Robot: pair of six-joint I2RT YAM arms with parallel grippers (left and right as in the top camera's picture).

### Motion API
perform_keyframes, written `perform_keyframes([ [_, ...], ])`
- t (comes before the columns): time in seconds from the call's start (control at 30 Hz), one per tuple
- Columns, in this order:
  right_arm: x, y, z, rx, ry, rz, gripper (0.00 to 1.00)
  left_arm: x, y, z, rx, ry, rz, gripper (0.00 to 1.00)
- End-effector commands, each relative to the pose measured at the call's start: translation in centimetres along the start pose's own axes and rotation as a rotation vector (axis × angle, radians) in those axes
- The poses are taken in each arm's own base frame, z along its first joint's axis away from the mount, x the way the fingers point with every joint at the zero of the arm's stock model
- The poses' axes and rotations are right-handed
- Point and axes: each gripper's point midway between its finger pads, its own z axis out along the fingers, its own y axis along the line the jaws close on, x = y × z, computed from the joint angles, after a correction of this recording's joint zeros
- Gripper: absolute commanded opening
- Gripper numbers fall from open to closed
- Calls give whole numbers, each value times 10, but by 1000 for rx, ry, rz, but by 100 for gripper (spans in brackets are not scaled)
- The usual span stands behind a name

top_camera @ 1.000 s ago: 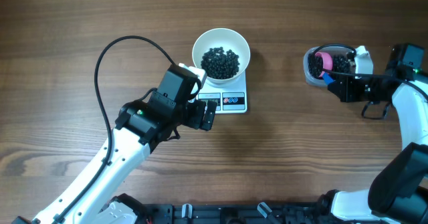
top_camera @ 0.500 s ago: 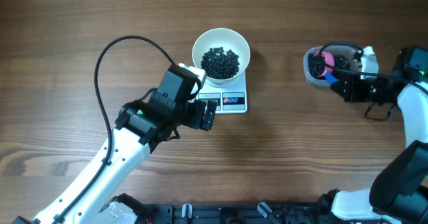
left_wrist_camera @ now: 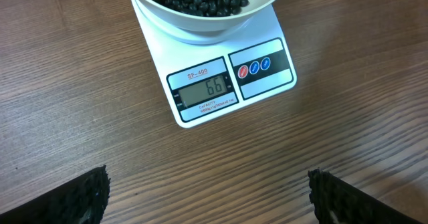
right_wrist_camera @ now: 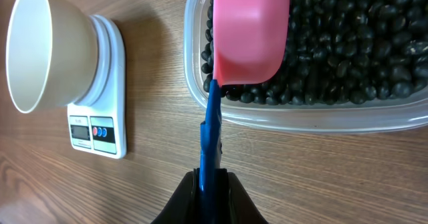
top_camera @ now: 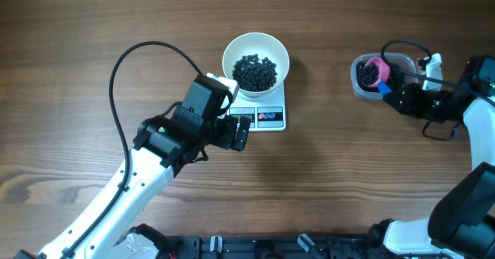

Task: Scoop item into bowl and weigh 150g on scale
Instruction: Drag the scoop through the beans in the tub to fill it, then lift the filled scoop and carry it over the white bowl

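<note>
Overhead: bowl (top_camera: pixel 256 60) of beads (top_camera: pixel 254 72) on the scale (top_camera: pixel 263 117); my left gripper (top_camera: pixel 240 132) is just beside the scale, jaws apart. Left wrist: display (left_wrist_camera: pixel 206 89) reads 66, short. Right wrist: right gripper (right_wrist_camera: pixel 208 184) clamped on the scoop (right_wrist_camera: pixel 249 30) handle over the tub (right_wrist_camera: pixel 321 120), well apart from the scale. Refill step, I judge; next, dig and carry scaleward.

Left of the white rectangular digital scale (top_camera: pixel 267 117), the left arm (top_camera: pixel 131 189) shows white shells, black joint housings, a small green light (top_camera: pixel 162 124) and a long looping black cable (top_camera: pixel 111 85). Its black fingers (left_wrist_camera: pixel 80 197) are finely ribbed. Far right of the scale, the right arm (top_camera: pixel 479 124) looks alike.
</note>
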Motion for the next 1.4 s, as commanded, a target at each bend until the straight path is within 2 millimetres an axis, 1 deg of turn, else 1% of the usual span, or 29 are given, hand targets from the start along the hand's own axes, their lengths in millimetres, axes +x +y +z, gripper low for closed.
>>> perform_keyframes([
  [0.0,1,9,3,-72,-2,51,4,4,2,3,2,11,6,100],
  [0.3,1,9,2,-83,-8,56,4,4,2,3,2,11,6,100],
  [0.37,1,4,-2,-77,-16,72,4,4,2,3,2,12,6,100],
  [0.47,-2,-11,-15,-73,-62,122,4,4,2,3,2,11,6,100],
  [0.53,-3,-15,-20,-80,-80,139,4,4,2,3,1,11,6,100],
  [0.73,-7,9,-25,-227,-108,166,4,4,2,3,1,11,6,100],
  [0.9,-4,11,-25,-241,-88,235,4,4,2,3,2,11,6,100],
  [0.97,-6,19,-28,-287,-96,240,4,4,2,3,2,11,6,100],
  [1.1,-18,46,-40,-465,-151,237,4,4,2,3,2,11,6,100],
  [1.23,-29,76,-58,-669,-205,229,4,4,2,3,2,11,6,100],
  [1.33,-28,85,-54,-691,-165,263,4,4,2,3,2,11,6,100],
  [1.37,-26,91,-50,-700,-140,265,4,4,2,3,2,11,6,100],
])
